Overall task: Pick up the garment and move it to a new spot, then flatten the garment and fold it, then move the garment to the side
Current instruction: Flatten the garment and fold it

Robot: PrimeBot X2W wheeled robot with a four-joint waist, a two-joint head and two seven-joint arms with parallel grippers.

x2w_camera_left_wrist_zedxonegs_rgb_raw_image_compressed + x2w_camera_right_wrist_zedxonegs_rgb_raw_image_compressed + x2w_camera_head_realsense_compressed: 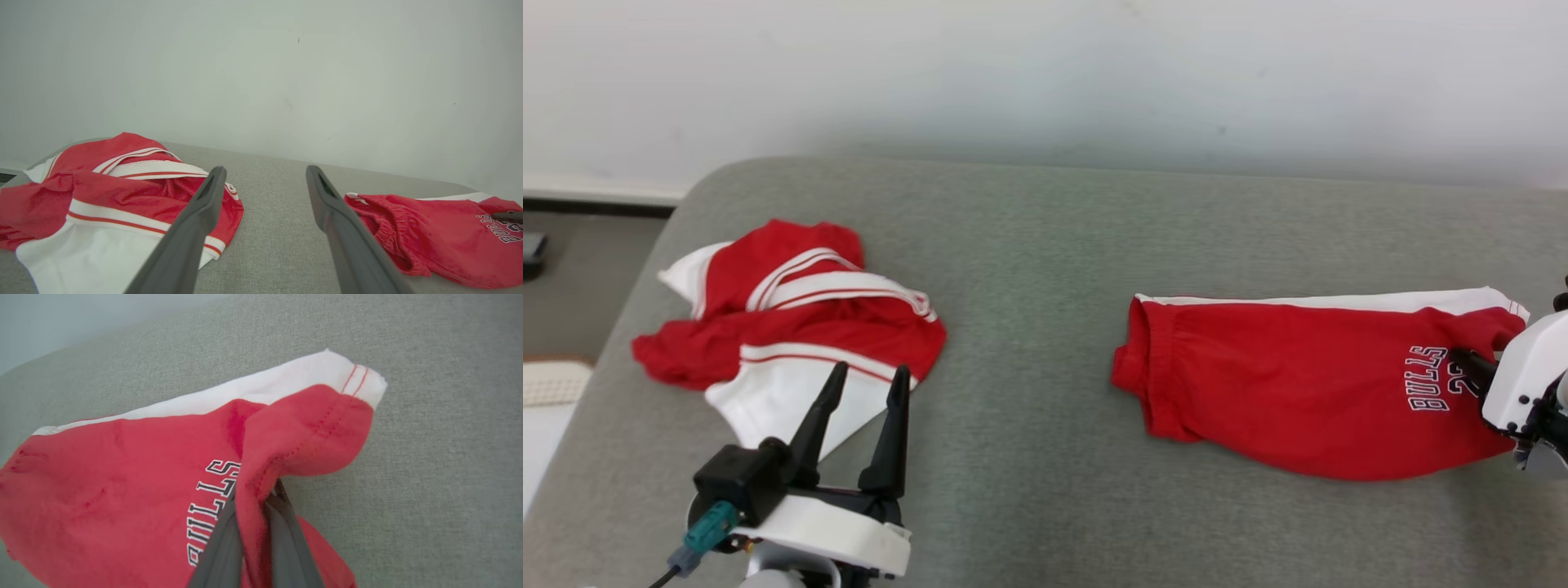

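The garment [1298, 392], red shorts with a white side stripe and "BULLS" lettering, lies stretched out on the right of the grey cloth surface [1029, 269]. My right gripper [1462, 357] is shut on its leg hem at the far right. In the right wrist view the red hem of the garment [122, 477] is pinched and folded up between my right gripper's [255, 494] two fingers. My left gripper [869, 374] stands open at the lower left with nothing in it. In the left wrist view my left gripper [265, 171] shows bare grey surface between its fingers, with the garment [441, 241] to its right.
A crumpled red and white jersey [792, 318] lies on the surface's left part, just beyond my left fingers, and shows as the jersey [102, 192] in the left wrist view. A pale wall runs behind. At the left edge the floor holds a dark object [533, 253].
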